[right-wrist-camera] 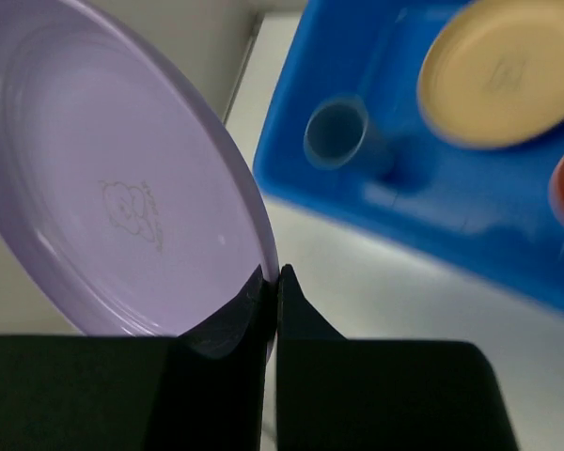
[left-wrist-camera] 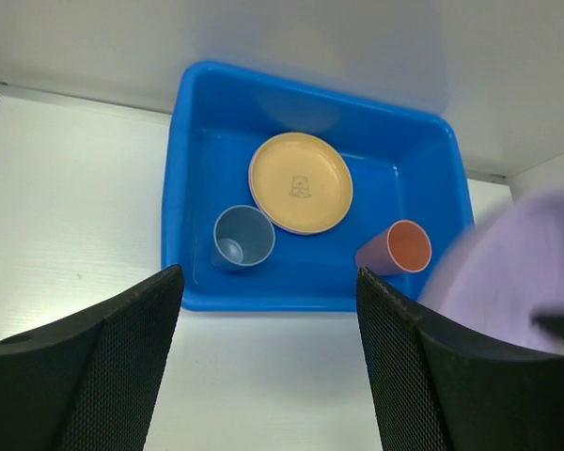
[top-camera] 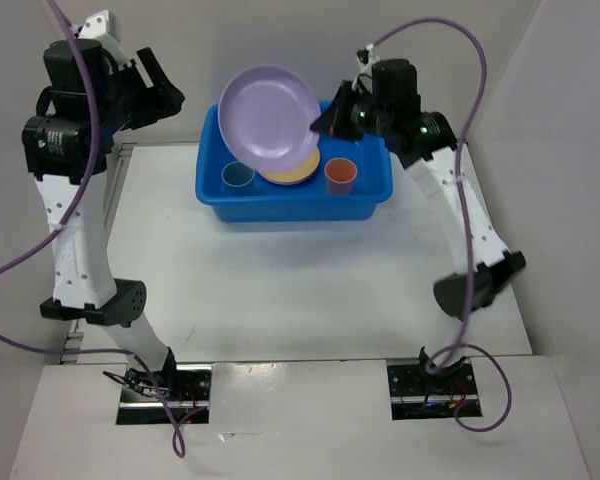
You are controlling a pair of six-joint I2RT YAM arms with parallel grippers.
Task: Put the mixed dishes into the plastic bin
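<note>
The blue bin (top-camera: 212,188) stands at the table's far middle. Inside it are the yellow plate (left-wrist-camera: 301,182), the blue cup (left-wrist-camera: 243,237) and the coral-red cup (left-wrist-camera: 409,246). My right gripper (top-camera: 322,126) is shut on the rim of the lilac plate (top-camera: 268,112) and holds it tilted, high above the bin. In the right wrist view the lilac plate (right-wrist-camera: 113,178) sits pinched at the right gripper (right-wrist-camera: 273,280). My left gripper (left-wrist-camera: 268,319) is open and empty, raised left of the bin. The pink plate is not in view.
White walls enclose the table at the back and both sides. A metal rail (top-camera: 115,190) runs along the table's left edge. The white tabletop (top-camera: 300,280) stretches between the bin and the arm bases.
</note>
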